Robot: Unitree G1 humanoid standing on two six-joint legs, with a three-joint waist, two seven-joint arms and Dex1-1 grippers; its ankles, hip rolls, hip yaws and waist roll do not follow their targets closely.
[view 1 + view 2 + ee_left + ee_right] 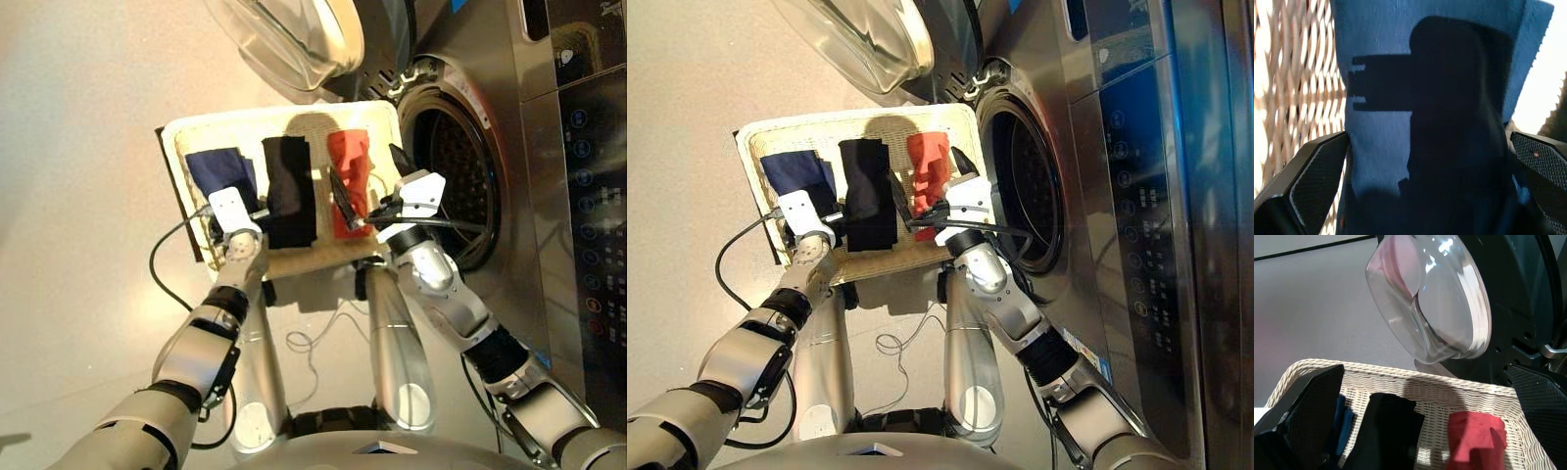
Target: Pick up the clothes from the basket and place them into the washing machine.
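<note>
A shallow rectangular basket of cream woven wicker (pixel 216 132) is seen beside the open porthole of the dark grey front-loading washing machine (pixel 509 147), its far corner close to the porthole ring; the perforated steel drum (pixel 456 166) is visible inside the opening, and the round glass door in its dark ring (pixel 294 39) is swung wide open above the basket's far rim. Three small folded garments are laid side by side in the basket: a navy blue strip (pixel 217 168) nearest the robot's left, a black strip (pixel 290 188) in the middle, and a red-orange strip (pixel 350 178) nearest the machine; the three are set just apart from one another, with wicker showing between them. The left hand (pixel 227 208) is lowered onto the near end of the navy blue strip; in the left wrist view its two black fingers (pixel 1312 181) are spread apart with the blue cloth lying between them, and it cannot be told whether they press on it. The right hand (pixel 367 186) is held over the red-orange strip, near the basket's machine-side edge; in the right wrist view its fingers (pixel 1308 406) are parted wide, with nothing gripped, and the basket, the three garments and the glass door are seen beyond them. A black cable (pixel 162 269) is looped beside the left forearm.
</note>
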